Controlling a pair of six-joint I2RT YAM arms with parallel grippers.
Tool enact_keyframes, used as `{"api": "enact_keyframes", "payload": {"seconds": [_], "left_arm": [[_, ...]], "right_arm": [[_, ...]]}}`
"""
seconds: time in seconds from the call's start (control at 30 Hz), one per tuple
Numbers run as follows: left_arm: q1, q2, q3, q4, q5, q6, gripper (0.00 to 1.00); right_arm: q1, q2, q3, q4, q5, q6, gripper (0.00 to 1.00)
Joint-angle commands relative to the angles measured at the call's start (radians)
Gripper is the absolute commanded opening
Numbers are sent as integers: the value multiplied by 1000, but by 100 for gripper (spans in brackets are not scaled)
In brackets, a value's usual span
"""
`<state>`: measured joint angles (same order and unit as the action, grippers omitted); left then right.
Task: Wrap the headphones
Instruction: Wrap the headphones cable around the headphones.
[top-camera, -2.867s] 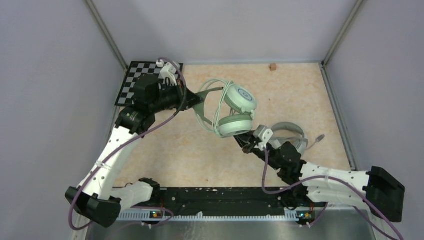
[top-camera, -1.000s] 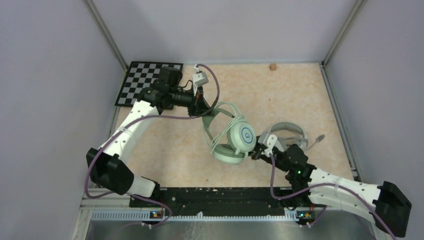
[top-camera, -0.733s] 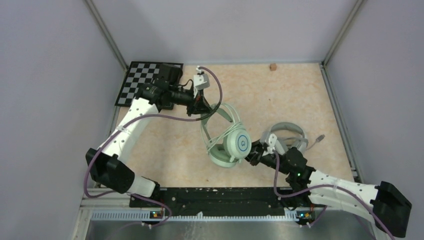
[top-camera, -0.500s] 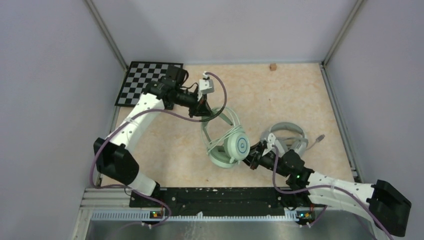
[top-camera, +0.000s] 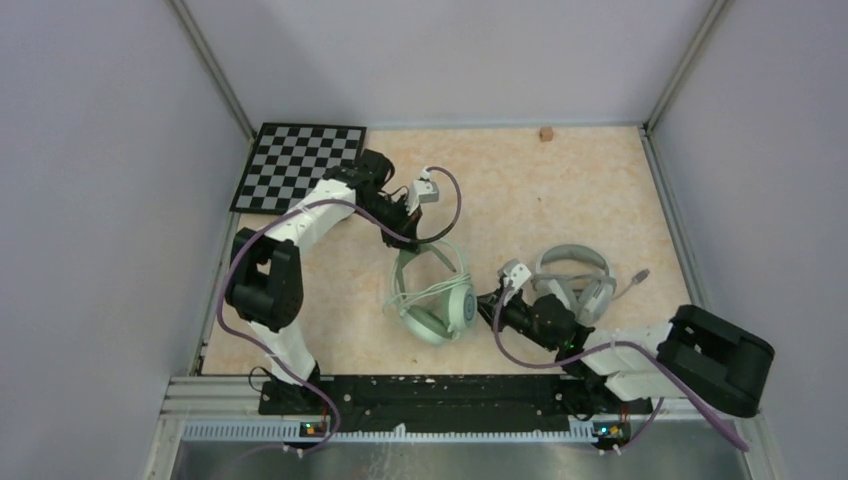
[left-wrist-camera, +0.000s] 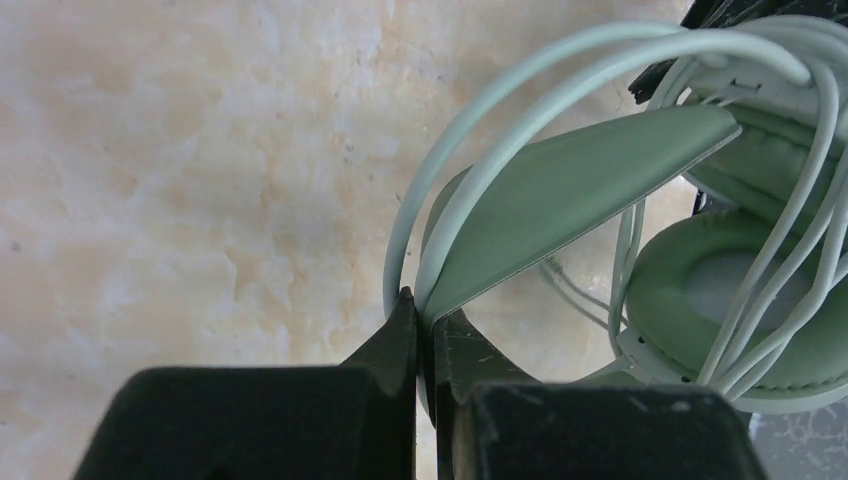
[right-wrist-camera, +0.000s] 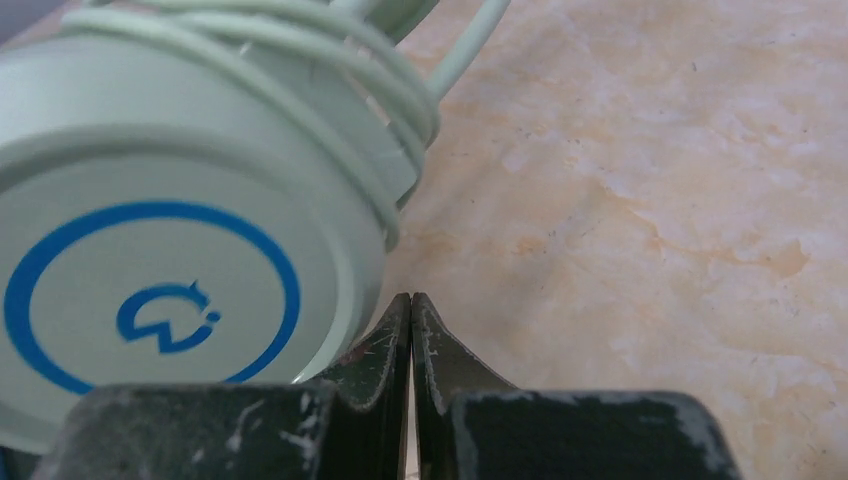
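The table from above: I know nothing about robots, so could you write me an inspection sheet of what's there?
Surface: beige marbled tabletop.
Job's things: mint-green headset mid-table; white-grey headset to its right, partly behind the right arm.
Clutter: checkerboard far left corner; small brown block at far edge.
Grippers: left gripper shut on the mint-green headset's headband; right gripper shut beside its cup, nothing seen held.
Cables: pale-green cable wound around the cups; grey cable wound around the white-grey headset, its end sticking out.
Surroundings: plain grey walls.
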<state>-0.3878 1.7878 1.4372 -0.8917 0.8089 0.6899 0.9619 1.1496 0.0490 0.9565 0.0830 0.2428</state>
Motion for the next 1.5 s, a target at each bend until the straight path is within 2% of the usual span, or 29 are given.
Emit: {"api": "enact_keyframes", "payload": {"seconds": [0.0, 0.13, 0.27, 0.33, 0.4, 0.5, 0.67, 0.8, 0.9, 1.03, 1.2, 1.3, 1.33, 1.47], "left_arm": [[0, -36, -61, 53, -17, -110, 0], [4, -35, -75, 4, -121, -45, 0], [9, -62, -116, 35, -185, -4, 0], [10, -63, -124, 33, -196, 9, 0], [16, -64, -131, 31, -194, 22, 0], [32, -77, -147, 44, -170, 37, 0], [54, -102, -165, 67, -151, 86, 0], [68, -91, -95, 40, -56, 113, 0], [79, -55, -36, -2, -57, 89, 0], [125, -49, -52, 1, 33, 50, 0], [168, -99, -136, 70, 75, -2, 0], [203, -120, -146, 94, 123, -15, 0], [217, -123, -142, 99, 159, -15, 0], [236, -109, -115, 80, 230, -8, 0]], "right_arm": [[-5, 115, 112, 91, 2, -50, 1], [0, 71, 80, 116, 58, 23, 5], [0, -51, 86, -12, 115, 54, 8], [0, -106, 100, -81, 59, 69, 16], [1, -155, 110, -162, 3, 100, 28], [1, -238, 110, -282, 6, 178, 32], [2, -335, 108, -363, 18, 289, 36], [1, -346, 168, -464, 9, 290, 40], [4, -320, 193, -509, -11, 324, 40], [22, -270, 135, -376, 22, 540, 35], [51, -252, 142, -424, 147, 686, 35], [76, -266, 123, -432, 216, 646, 36], [77, -265, 105, -386, 214, 606, 37], [113, -197, -34, 15, 194, 406, 39]]}}
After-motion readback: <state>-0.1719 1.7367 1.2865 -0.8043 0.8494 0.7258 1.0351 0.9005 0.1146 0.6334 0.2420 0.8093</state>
